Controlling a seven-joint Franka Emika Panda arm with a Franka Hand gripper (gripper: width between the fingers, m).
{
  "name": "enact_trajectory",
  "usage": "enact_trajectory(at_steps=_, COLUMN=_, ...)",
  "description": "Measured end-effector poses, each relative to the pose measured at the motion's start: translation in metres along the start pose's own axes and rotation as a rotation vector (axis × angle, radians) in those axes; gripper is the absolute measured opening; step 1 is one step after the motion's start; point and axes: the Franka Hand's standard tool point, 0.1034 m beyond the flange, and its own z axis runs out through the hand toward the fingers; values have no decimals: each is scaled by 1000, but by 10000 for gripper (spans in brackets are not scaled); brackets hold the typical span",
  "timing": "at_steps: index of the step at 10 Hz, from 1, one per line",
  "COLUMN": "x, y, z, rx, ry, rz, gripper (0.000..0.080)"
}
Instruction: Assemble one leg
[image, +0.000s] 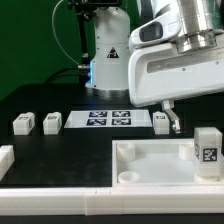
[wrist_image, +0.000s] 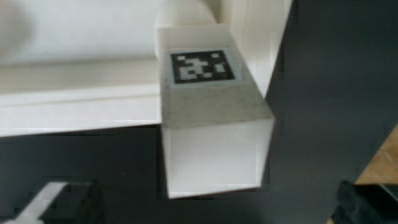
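A white leg (image: 207, 151) with a marker tag stands upright at the right corner of the large white tray (image: 150, 165). In the wrist view the same leg (wrist_image: 214, 125) fills the middle, tag facing the camera, with the tray (wrist_image: 71, 90) behind it. My gripper (wrist_image: 210, 208) is open; its dark fingertips (wrist_image: 54, 205) stand wide apart on either side of the leg's near end and do not touch it. In the exterior view one finger (image: 173, 120) hangs below the white hand, above the tray's far edge. Three more legs lie on the table: two at the exterior view's left (image: 22, 123) (image: 50, 122), one by the finger (image: 160, 121).
The marker board (image: 108, 120) lies flat behind the tray. A white rail (image: 90, 198) runs along the front edge, with a white corner piece (image: 5, 158) at the exterior view's left. The robot's base (image: 108, 60) stands at the back.
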Motion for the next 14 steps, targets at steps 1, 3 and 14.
enact_trajectory(at_steps=1, x=2, y=2, z=7, rx=0, ry=-2, rz=14, gripper=649)
enact_trajectory(at_steps=3, x=-4, y=0, z=12, rx=13, ry=-223, rz=24, gripper=649)
enact_trajectory(at_steps=14, x=-9, y=8, z=27, rx=-104, ry=-467, rz=582, gripper=298)
